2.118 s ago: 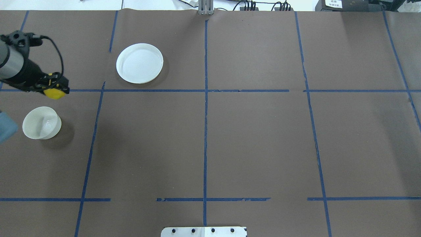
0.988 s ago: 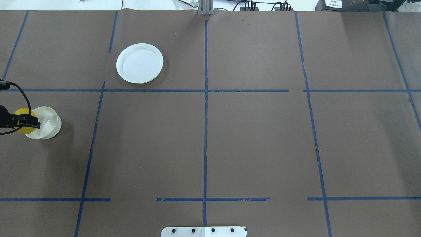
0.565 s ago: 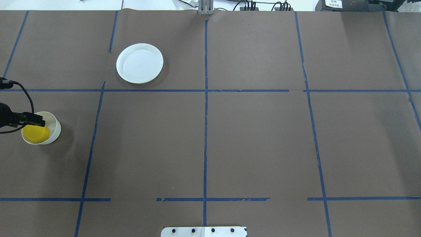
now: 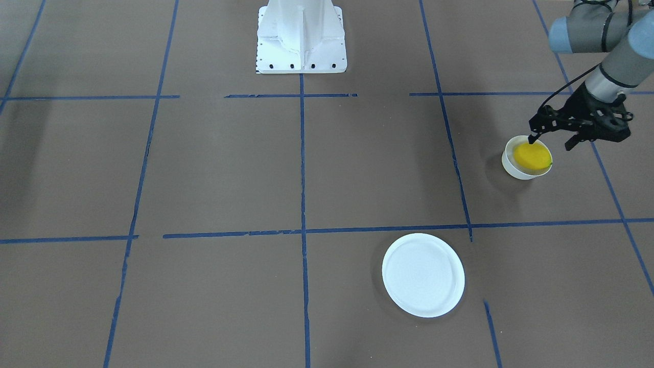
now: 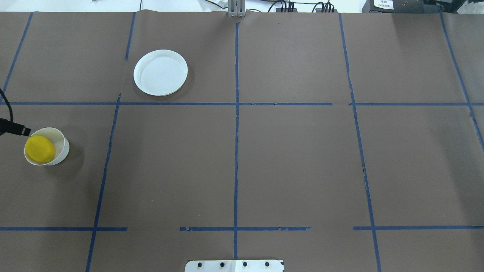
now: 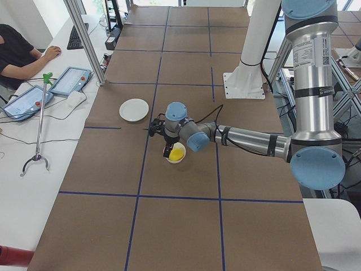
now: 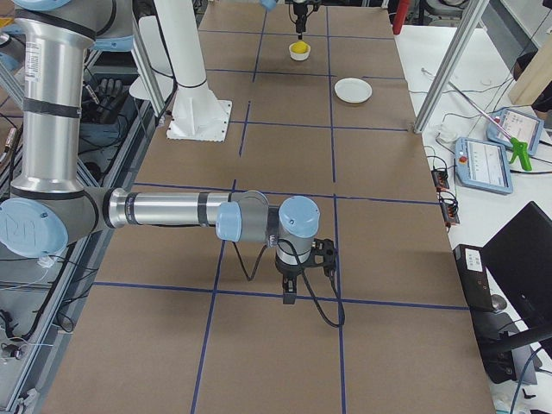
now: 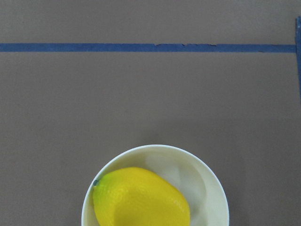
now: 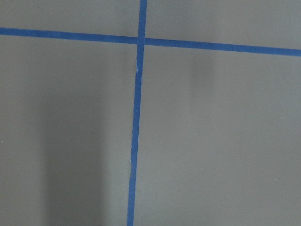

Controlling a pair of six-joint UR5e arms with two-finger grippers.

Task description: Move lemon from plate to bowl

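The yellow lemon point(image 4: 532, 156) lies inside the small white bowl point(image 4: 512, 167), free of any grip. It also shows in the overhead view point(image 5: 39, 149) and the left wrist view point(image 8: 141, 197), with its greenish tip up left. My left gripper point(image 4: 551, 141) hovers open and empty just behind and above the bowl, one fingertip point(image 5: 23, 131) over its rim. The white plate point(image 4: 423, 275) is empty, away from the bowl. My right gripper point(image 7: 291, 295) shows only in the exterior right view, low over bare table; I cannot tell whether it is open or shut.
Brown paper with blue tape lines covers the table. The robot's white base point(image 4: 301, 38) stands at the middle of the robot's edge. The bowl point(image 5: 60, 151) sits close to the table's left end. An operator and tablets are beyond the far edge in the exterior left view.
My left gripper carried the lemon over the bowl, opened and let it drop in. It has since drawn back toward the view's left edge, and the lemon rests in the bowl.
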